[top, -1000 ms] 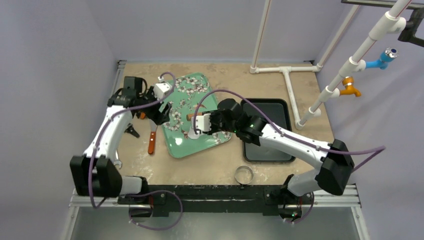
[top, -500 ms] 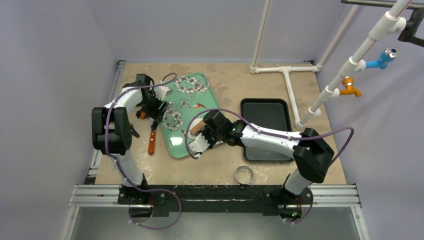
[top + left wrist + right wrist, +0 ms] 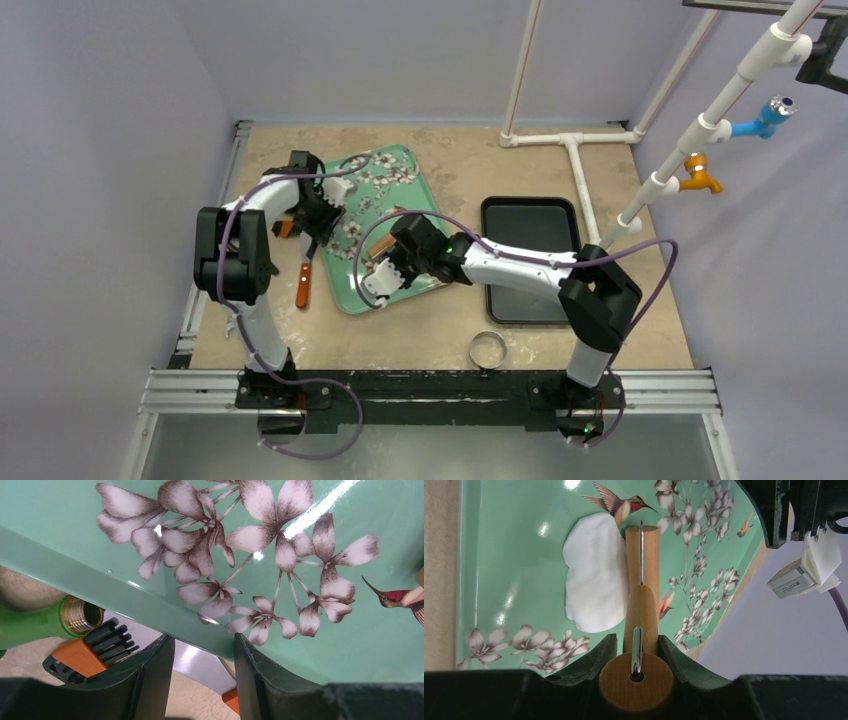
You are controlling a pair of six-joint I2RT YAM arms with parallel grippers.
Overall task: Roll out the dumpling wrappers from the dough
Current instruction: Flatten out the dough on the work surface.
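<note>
- A mint-green rectangular tray [image 3: 405,195] printed with flowers and hummingbirds is taken as the landmark. It lies on the sandy-coloured desk [image 3: 420,345].
- The soft white matte dough [image 3: 591,592], pressed into a flattish oval, is found inside the tray, close to one raised long edge and just below a hummingbird print. No finished rounds are seen, so the rolling is judged to be at an early stage.
- The right hand [image 3: 636,642] is pinched on a pale wooden rolling pin [image 3: 642,570] with a metal rod along its axis. The pin lies alongside the dough, touching its edge rather than resting across its top.
- The left hand [image 3: 202,645] is placed at the tray's left rim. Its fingers are part spread, with the rim between them, and a firm clamp is not shown.
- If the rim is not gripped, the tray could be pushed across the desk by the pin's stroke.
- If the rim is lifted rather than steadied, the tray could be tipped and the dough shifted.
- Because the pin sits beside the dough, the dough could be shoved towards the raised edge instead of being flattened.
- Soft dough could be stuck to the wood and dragged up, or a lopsided, torn sheet could be produced by uneven pressure.
</note>
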